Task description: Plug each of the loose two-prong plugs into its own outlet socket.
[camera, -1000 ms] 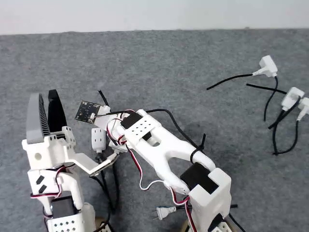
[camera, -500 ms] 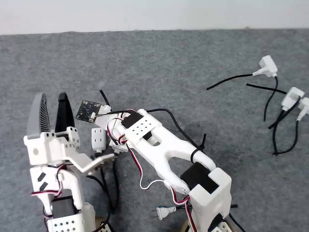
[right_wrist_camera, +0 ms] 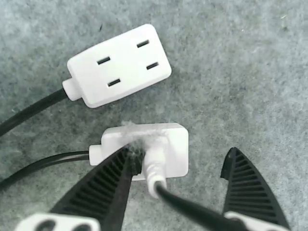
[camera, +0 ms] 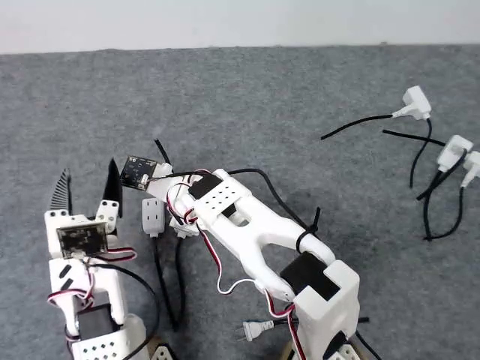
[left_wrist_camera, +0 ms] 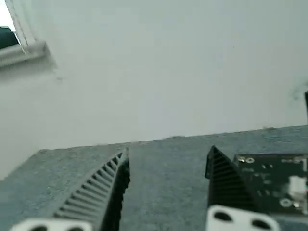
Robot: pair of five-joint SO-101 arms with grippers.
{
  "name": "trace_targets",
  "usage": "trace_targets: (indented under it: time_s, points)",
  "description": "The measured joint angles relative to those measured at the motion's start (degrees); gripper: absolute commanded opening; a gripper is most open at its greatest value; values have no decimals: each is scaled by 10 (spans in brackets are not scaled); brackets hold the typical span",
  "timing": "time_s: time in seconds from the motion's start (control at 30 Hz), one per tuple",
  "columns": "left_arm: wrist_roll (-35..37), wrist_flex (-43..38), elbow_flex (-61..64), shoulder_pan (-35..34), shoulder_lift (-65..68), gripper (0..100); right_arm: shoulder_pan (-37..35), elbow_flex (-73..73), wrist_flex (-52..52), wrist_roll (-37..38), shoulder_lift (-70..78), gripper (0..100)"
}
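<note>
Two white socket blocks lie face up on the grey table (camera: 262, 97), just beside each other, under the right arm's wrist. The free socket block (right_wrist_camera: 119, 65) is oblong with rounded corners and shows two pairs of slots, all unfilled. Its black cord leaves one short end. In the high view its long axis runs from the arms' side toward the far edge, and the cord trails back toward the arms.

The filled socket block (right_wrist_camera: 144, 149) lies parallel to it and holds a white seated plug (right_wrist_camera: 153, 161), whose black cord rises toward the wrist camera. The right gripper (right_wrist_camera: 180, 154) hangs over this block. Its fingers (right_wrist_camera: 248, 187) are partly open, one on each side of the cord, and grip nothing.

A loose plug (camera: 255, 328) lies near the table's near edge beside the right arm's base. Its long axis runs crosswise and its prongs point toward the left arm.

Three far blocks, white with black cords, lie together near the right edge. At least two are socket blocks with plugs (camera: 454, 152) seated in them; whether the third holds one can't be made out. A wide stretch of table separates them from the other sockets.

The left gripper (camera: 88, 184) is beside the sockets. Its fingers are parted and hold nothing, and they point at the far edge, where the table meets a white wall (left_wrist_camera: 168, 62).
</note>
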Motion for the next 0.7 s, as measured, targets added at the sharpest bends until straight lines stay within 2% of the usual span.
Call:
trace_targets:
  time_s: [0.27, 0.53, 0.7]
  points:
    - [20, 68, -7, 60, -8, 243, 7, 0, 1, 0, 0, 271]
    - [21, 84, -11, 62, -8, 243, 7, 0, 4, -1, 0, 273]
    - [21, 87, -8, 40, -8, 243, 11, 0, 4, -28, 1, 273]
